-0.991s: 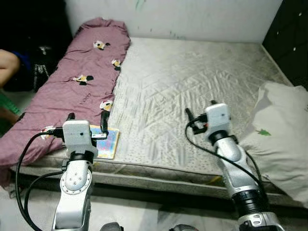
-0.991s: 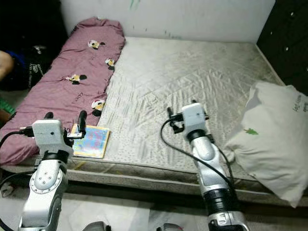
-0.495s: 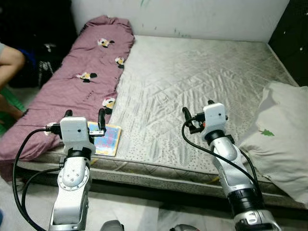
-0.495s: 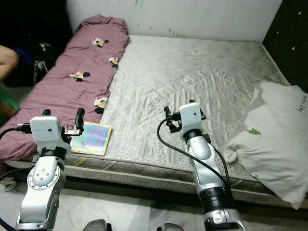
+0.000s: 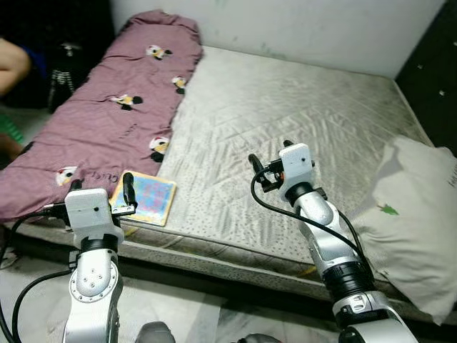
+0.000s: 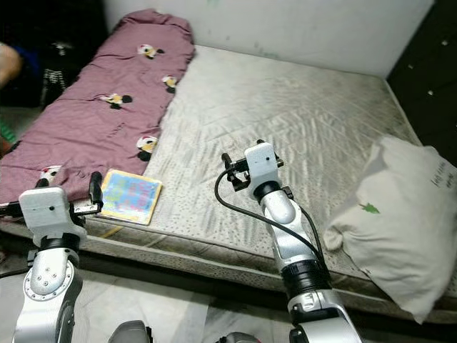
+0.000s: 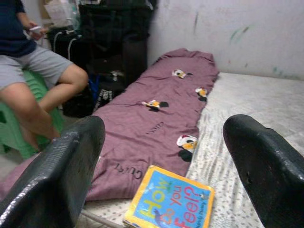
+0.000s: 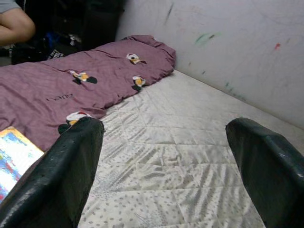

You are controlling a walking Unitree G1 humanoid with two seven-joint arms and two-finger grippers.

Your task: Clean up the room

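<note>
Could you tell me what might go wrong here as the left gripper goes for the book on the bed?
The book lies flat near the mattress edge, beside the purple blanket; the open left gripper may push it off or snag the blanket instead of getting under it. A person sits close to that side, so a wide swing of the arm could come near them.
</note>
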